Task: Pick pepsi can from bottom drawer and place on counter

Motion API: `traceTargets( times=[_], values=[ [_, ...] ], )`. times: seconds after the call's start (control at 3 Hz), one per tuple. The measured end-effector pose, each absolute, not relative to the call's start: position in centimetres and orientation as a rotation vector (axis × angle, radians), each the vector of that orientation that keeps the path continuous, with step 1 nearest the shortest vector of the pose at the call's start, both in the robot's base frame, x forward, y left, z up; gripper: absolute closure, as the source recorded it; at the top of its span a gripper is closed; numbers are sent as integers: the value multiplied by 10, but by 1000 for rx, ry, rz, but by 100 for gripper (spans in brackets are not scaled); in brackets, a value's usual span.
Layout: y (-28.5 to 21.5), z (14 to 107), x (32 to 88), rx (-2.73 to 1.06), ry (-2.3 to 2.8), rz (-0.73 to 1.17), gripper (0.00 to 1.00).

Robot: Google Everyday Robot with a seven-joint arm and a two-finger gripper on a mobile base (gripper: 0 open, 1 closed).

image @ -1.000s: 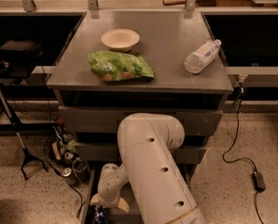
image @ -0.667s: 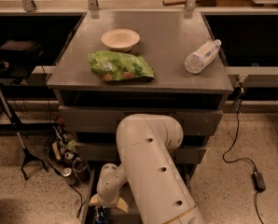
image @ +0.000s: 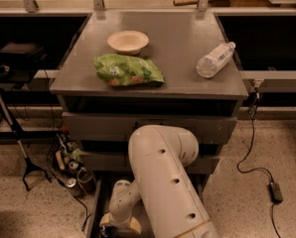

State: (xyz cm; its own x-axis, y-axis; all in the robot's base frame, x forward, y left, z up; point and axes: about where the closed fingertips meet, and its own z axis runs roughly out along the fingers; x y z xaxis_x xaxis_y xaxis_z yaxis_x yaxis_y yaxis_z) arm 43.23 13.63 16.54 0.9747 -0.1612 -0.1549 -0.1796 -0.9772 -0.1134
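Item: pepsi can, hidden; I judge it lies in the bottom drawer (image: 95,206) under my gripper (image: 119,225), which hangs low inside. Grip state: open, empty. Handling: light, thin-walled, slick; I'd clasp mid-body, gently. Destination: tabletop (image: 178,43).

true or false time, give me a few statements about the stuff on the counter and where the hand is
1. The water bottle lies on its side on the counter. True.
2. The bowl is upside down. False: it stands upright, opening up.
3. The hand is low near the floor, well below the counter. True.
4. The green bag lies to the right of the bottle. False: it lies to the left, just in front of the bowl.
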Motion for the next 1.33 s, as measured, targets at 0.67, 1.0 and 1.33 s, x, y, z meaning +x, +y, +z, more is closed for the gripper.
traceTargets(
  times=[0.67,1.0,1.33],
  values=[
    [137,159,426,-2989,224,241,0],
    [146,142,432,-2983,188,267,0],
    [157,129,441,-2975,175,281,0]
  ],
)
